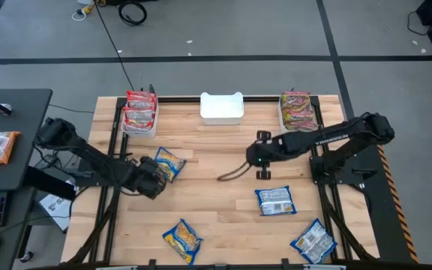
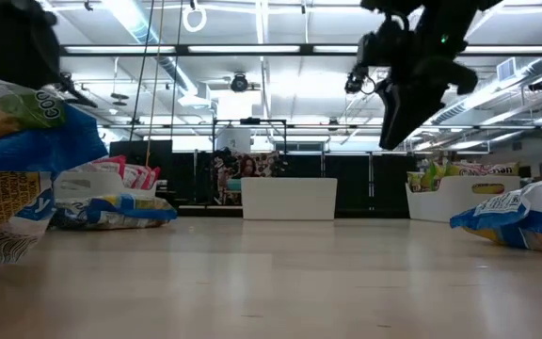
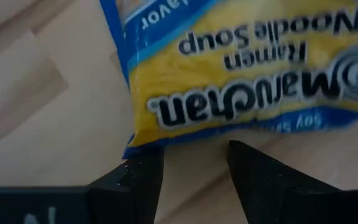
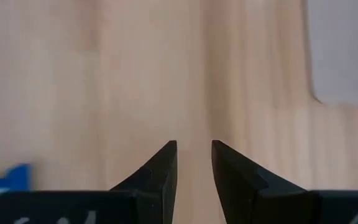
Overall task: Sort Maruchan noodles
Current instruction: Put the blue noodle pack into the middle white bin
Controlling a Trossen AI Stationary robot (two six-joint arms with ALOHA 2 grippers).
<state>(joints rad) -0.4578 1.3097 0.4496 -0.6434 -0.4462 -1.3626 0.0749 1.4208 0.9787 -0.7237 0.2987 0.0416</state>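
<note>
High view shows the sort partly done: red packets [image 1: 140, 110] fill the left bin [image 1: 140, 129], red-and-yellow ones [image 1: 297, 109] the right bin [image 1: 283, 116], the middle bin [image 1: 222, 108] is empty. Four blue-yellow packets [image 1: 275, 200] lie on the tabletop [image 1: 216, 217]; the left tool [image 1: 158, 178], open, is down by one [image 1: 169, 163], the right tool [image 1: 261, 155] open, empty

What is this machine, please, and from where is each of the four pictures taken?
Two dark robot arms work at a wooden table, sorting noodle packets into white bins. One picture looks down from above, one looks level across the table, and two come from cameras on the wrists. Four blue-yellow packets lie loose; the nearest sits just before the left gripper, whose jaws are open and hold nothing. The right gripper hangs above bare wood, jaws slightly apart, empty. The middle bin looks empty.
</note>
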